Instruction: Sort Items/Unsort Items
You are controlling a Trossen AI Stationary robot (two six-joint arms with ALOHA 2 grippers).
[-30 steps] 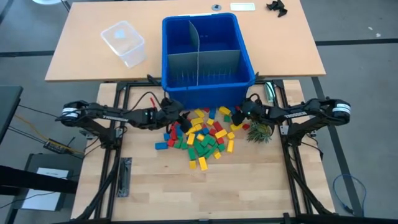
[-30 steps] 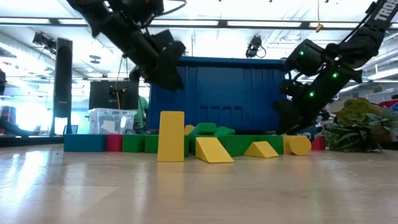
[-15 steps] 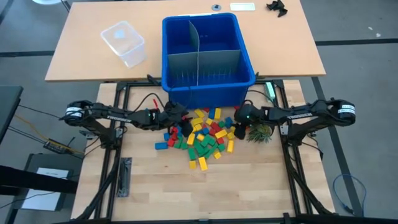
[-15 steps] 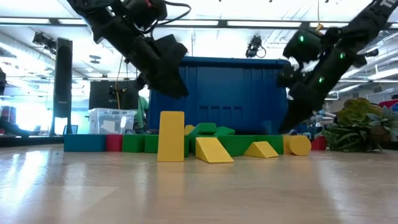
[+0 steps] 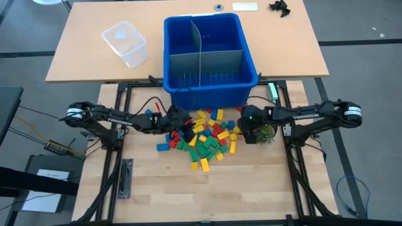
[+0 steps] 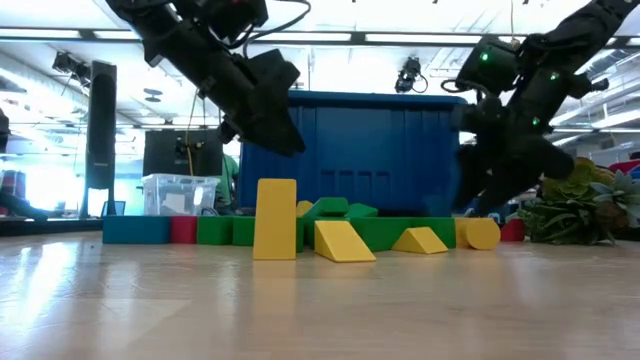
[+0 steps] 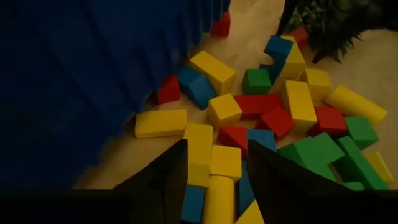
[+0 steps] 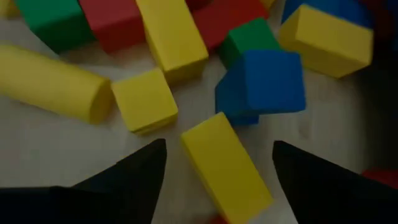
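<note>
The items, a heap of small red, yellow, green and blue blocks (image 5: pixel 204 138), lie on the wooden table in front of the blue bin (image 5: pixel 210 59). My left gripper (image 5: pixel 184 130) hovers open over the heap's left side, well above the blocks in the low view (image 6: pixel 275 130). Beyond its fingers lie yellow blocks (image 7: pixel 214 165). My right gripper (image 5: pixel 240 133) is open at the heap's right edge, pointing steeply down. Its fingers stand on either side of a yellow block (image 8: pixel 227 168) with a gap on each side.
The bin holds grey divider sheets (image 5: pixel 201 59) and stands just beyond the heap. A green artificial plant (image 5: pixel 264 133) sits right beside my right gripper. A clear plastic container (image 5: pixel 125 43) stands on the far table. Bare wood lies toward the near edge.
My right gripper has come away from the bin's front right corner toward the table's near edge. It rose a little, and its wrist rolled, so it now points down over the heap's right edge. A yellow block near the bin's front has shifted left, but most of the blocks have stayed where they were.
</note>
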